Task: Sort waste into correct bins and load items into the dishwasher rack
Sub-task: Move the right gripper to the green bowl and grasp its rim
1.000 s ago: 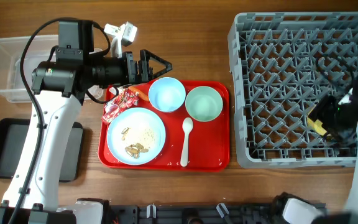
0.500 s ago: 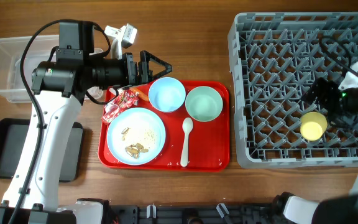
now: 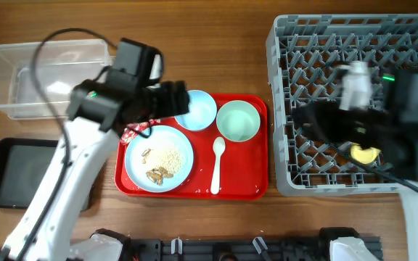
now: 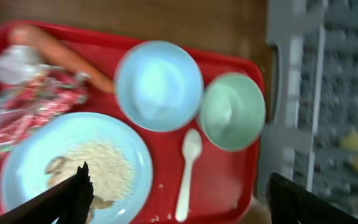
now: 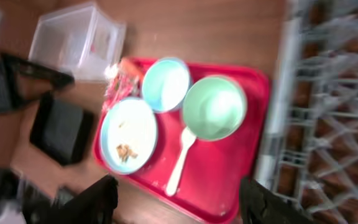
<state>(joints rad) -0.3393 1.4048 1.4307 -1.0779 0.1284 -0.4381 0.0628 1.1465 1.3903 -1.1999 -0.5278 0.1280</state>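
Note:
On the red tray (image 3: 249,185) sit a light blue bowl (image 3: 198,110), a mint green bowl (image 3: 238,120), a white spoon (image 3: 217,165) and a pale blue plate (image 3: 160,158) with brownish scraps (image 3: 157,173). A red-and-white wrapper (image 4: 30,106), an orange carrot piece (image 4: 61,53) and white tissue (image 4: 14,62) lie at the tray's left end. The yellow cup (image 3: 366,154) rests in the grey rack (image 3: 339,43). My left gripper (image 3: 182,100) is open above the light blue bowl's left edge. My right gripper (image 3: 307,119) is open and empty over the rack's left side.
The clear tub (image 3: 20,76) stands at the far left. The black tray (image 3: 20,174) lies in front of it, partly under my left arm. The rack's left wall (image 4: 284,124) stands close beside the red tray.
The yellow cup was let go in the rack. My right arm has swung left across the rack towards the red tray. My left arm has turned and moved right over the tray.

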